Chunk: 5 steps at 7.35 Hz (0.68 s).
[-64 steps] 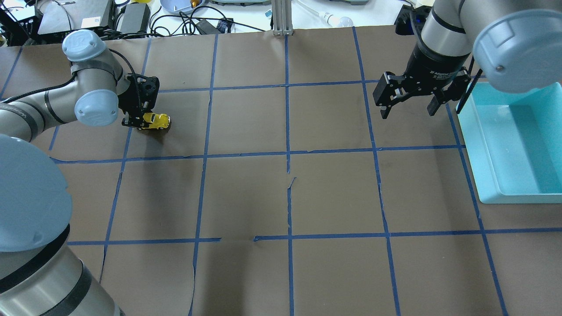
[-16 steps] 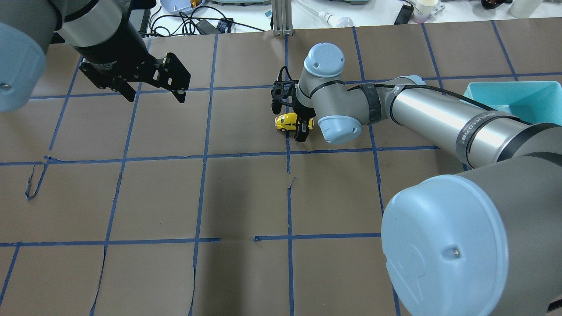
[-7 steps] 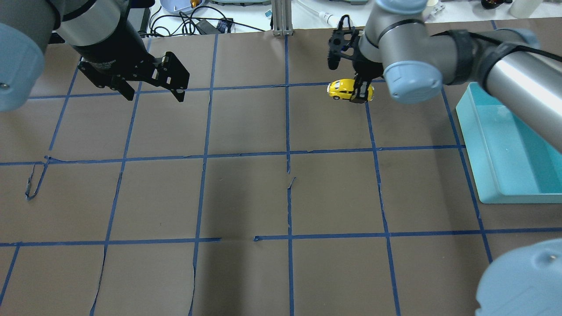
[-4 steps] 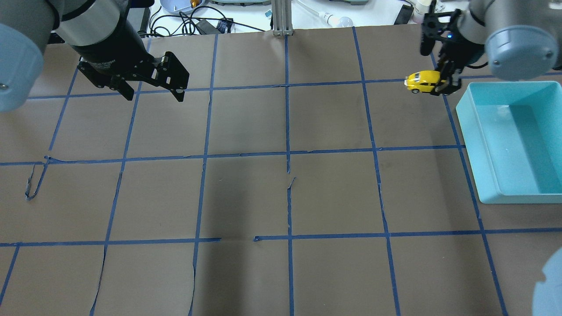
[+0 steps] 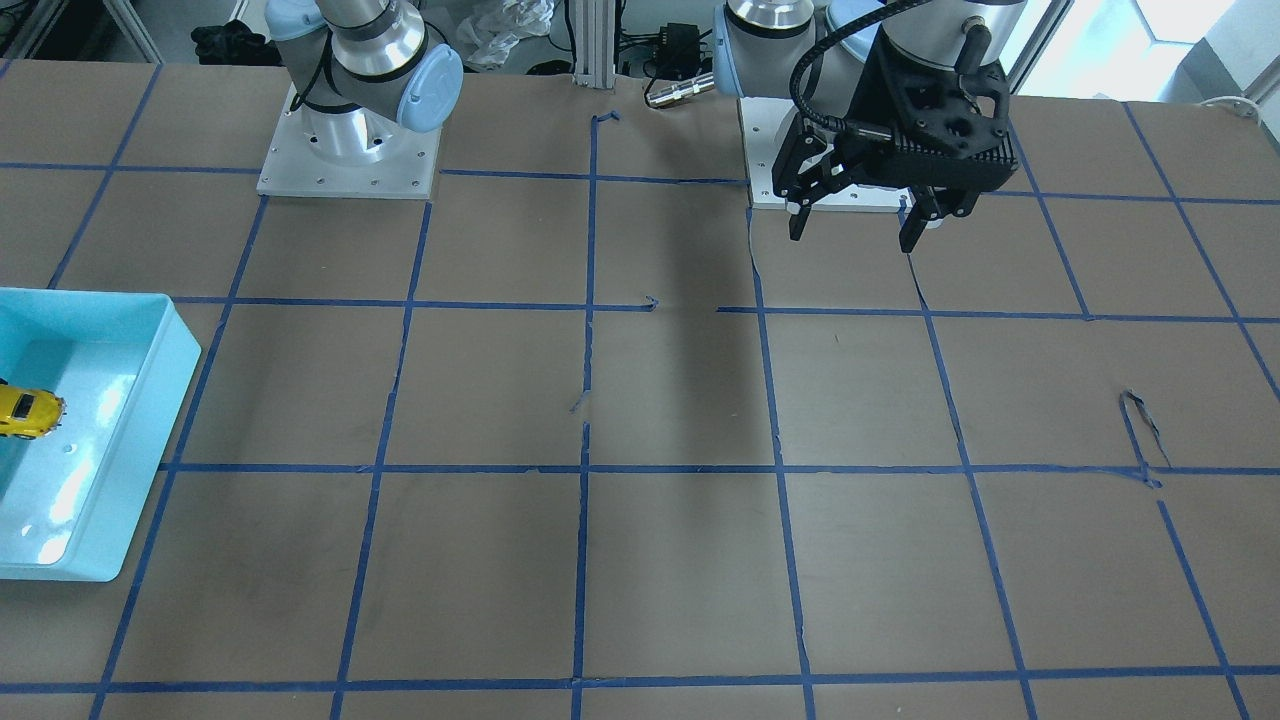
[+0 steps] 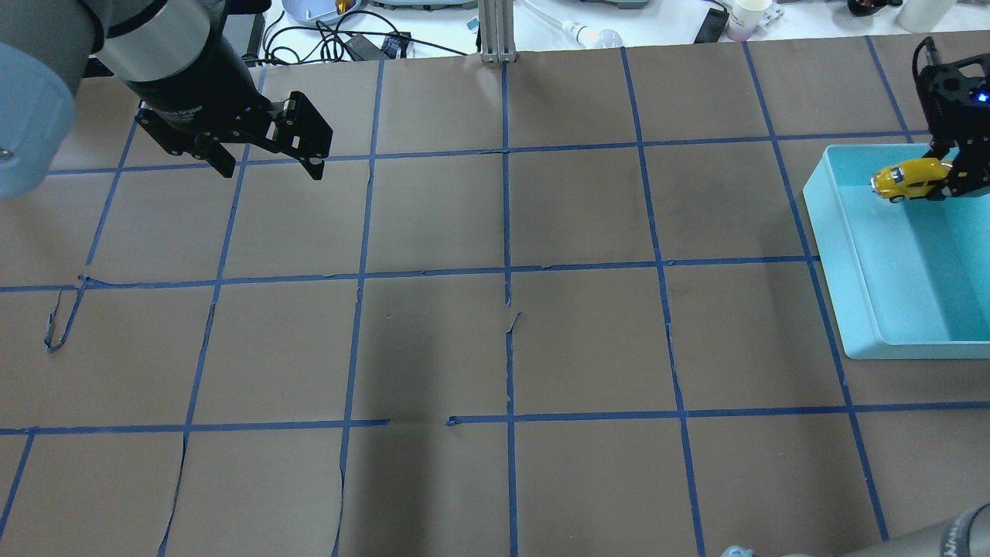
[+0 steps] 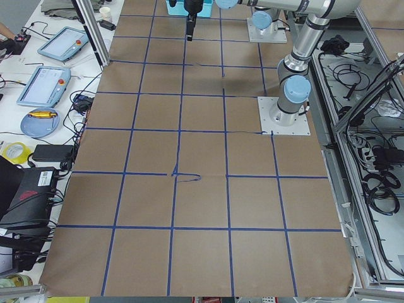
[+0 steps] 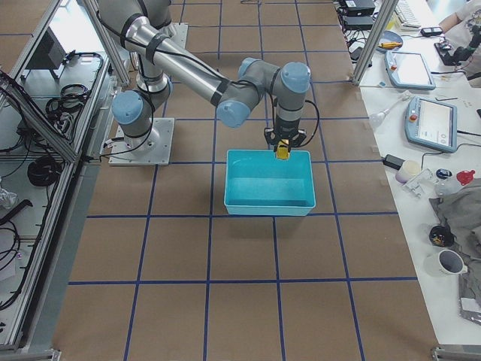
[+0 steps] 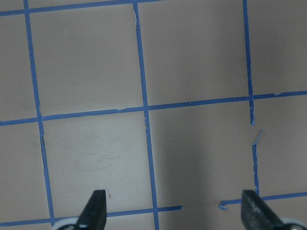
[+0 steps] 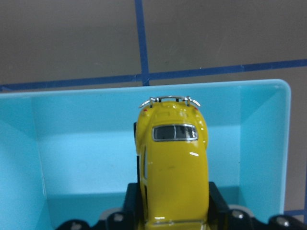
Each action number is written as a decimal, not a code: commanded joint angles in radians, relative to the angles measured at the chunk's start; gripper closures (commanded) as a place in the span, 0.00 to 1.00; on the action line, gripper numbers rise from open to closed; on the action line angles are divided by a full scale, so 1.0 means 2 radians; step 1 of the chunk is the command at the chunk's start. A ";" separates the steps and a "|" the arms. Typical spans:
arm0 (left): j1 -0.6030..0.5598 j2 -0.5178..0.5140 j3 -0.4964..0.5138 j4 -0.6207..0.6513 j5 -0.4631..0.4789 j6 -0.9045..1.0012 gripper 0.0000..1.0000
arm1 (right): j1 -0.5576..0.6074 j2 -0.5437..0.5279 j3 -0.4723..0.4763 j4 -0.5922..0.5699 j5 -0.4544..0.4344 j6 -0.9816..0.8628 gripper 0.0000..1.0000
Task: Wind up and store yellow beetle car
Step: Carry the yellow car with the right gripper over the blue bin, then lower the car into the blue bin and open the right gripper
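The yellow beetle car (image 6: 906, 179) hangs in my right gripper (image 6: 950, 182), which is shut on its front end. It hangs above the far end of the teal bin (image 6: 821, 226), inside its rim and clear of the floor. The right wrist view shows the car's roof (image 10: 172, 167) between the two fingers (image 10: 132, 201), with the bin's far wall (image 10: 259, 86) beyond it. The front-facing view shows the car (image 5: 25, 412) over the bin (image 5: 150, 420) at the left edge. My left gripper (image 6: 272, 171) is open and empty, high over the far left of the table (image 5: 855, 235).
Brown paper with a blue tape grid covers the table. A torn strip of tape curls up near the left edge (image 6: 58, 325). Cables, a bulb and cups lie beyond the far edge (image 6: 588, 31).
My right gripper has taken over the car from my left gripper and carried it to the right, to over the bin. The left arm has risen and opened its gripper.
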State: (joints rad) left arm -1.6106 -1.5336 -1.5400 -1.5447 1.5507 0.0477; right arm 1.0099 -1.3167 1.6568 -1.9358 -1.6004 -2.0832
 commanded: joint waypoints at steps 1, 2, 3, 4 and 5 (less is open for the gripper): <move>0.000 0.001 0.000 0.000 0.000 0.000 0.00 | -0.040 0.017 0.051 -0.038 0.012 -0.057 1.00; 0.000 0.001 -0.001 0.000 0.000 0.001 0.00 | -0.045 0.032 0.073 -0.074 0.012 -0.082 1.00; 0.000 0.001 -0.001 0.000 0.000 0.000 0.00 | -0.057 0.043 0.086 -0.084 0.013 -0.084 1.00; 0.000 0.001 -0.001 0.000 0.000 0.001 0.00 | -0.059 0.054 0.087 -0.092 0.013 -0.086 1.00; 0.000 0.002 -0.001 0.000 0.000 0.001 0.00 | -0.059 0.064 0.087 -0.107 0.013 -0.088 1.00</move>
State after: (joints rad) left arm -1.6107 -1.5307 -1.5416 -1.5447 1.5509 0.0486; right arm 0.8979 -1.2166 1.8233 -2.1149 -1.5748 -2.2513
